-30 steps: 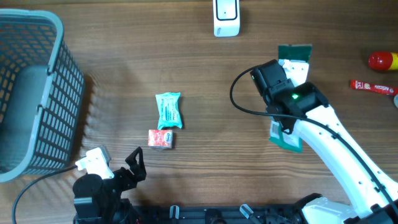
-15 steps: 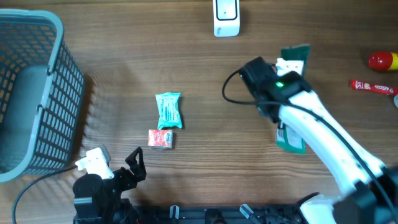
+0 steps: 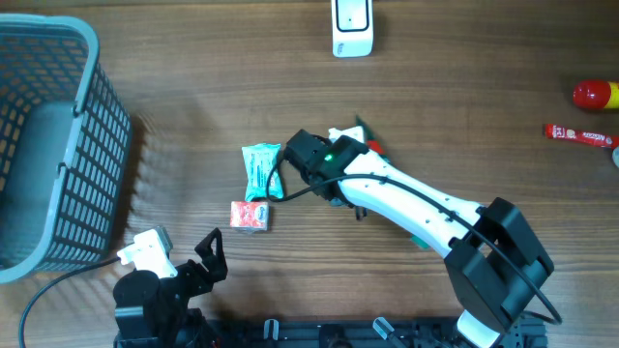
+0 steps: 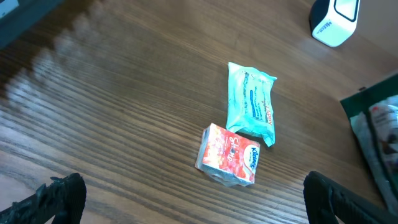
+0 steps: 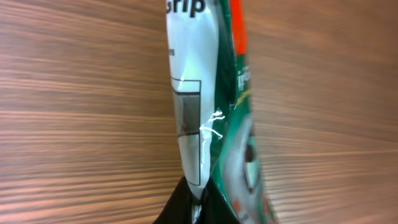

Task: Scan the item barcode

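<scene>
From overhead my own right arm hides nearly all of the green-and-white packet (image 3: 356, 126) near the middle of the desk (image 3: 193, 97), beside the teal wipes pack (image 3: 261, 172), yet the wrist view shows my right claw (image 5: 196, 210) clenched on its edge, print cut off, while my left claw (image 4: 196, 199) gapes, released.

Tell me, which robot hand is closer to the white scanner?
The right. The right gripper, shut on the green packet, is mid-table, some way in front of the white scanner; the left gripper sits open at the near edge, much farther away.
</scene>
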Available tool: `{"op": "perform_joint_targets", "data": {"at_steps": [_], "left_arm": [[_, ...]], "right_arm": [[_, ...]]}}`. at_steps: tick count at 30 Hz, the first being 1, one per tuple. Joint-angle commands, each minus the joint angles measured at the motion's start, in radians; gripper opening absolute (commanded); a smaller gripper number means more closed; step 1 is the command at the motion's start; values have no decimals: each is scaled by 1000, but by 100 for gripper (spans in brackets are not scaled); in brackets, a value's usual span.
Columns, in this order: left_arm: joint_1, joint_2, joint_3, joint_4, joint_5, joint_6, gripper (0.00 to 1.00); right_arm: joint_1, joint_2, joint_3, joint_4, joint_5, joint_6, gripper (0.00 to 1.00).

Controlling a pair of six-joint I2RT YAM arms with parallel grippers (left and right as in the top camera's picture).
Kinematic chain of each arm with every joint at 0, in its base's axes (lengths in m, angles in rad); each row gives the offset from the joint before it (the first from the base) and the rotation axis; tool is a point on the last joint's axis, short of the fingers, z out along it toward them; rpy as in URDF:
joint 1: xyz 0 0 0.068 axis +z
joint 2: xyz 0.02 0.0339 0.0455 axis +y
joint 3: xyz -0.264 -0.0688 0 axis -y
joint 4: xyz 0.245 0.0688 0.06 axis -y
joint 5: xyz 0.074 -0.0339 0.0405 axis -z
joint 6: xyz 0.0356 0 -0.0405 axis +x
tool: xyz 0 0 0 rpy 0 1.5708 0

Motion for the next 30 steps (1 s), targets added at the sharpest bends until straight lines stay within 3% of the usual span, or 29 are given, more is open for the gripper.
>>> {"op": "perform_joint_targets", "data": {"at_steps": [1, 2, 5, 7, 8, 16, 19, 21, 30], "left_arm": [[-4, -6, 1, 3, 12, -5, 100], [-4, -6, 1, 3, 12, -5, 100], [-4, -6, 1, 3, 12, -5, 100], [-4, -6, 1, 3, 12, -5, 100], [-4, -6, 1, 3, 12, -5, 100], [-4, -6, 1, 3, 12, -6, 100], [-4, -6, 1, 3, 12, -5, 100], [-4, -6, 1, 3, 12, -5, 100], [-4, -6, 1, 3, 12, -6, 100]], "right_arm": [[-3, 18, 25, 21, -116, 18, 24], [-4, 18, 25, 19, -113, 18, 40], [-6, 18, 25, 19, -104, 18, 57], [-6, 18, 25, 19, -102, 14, 81], [-6, 18, 25, 19, -102, 12, 100], [-53, 18, 11, 34, -128, -24, 100], [-115, 24, -4, 115, -166, -130, 100], [-187, 55, -4, 193, -292, -226, 100], [-232, 217, -4, 127, -356, -244, 100]]}}
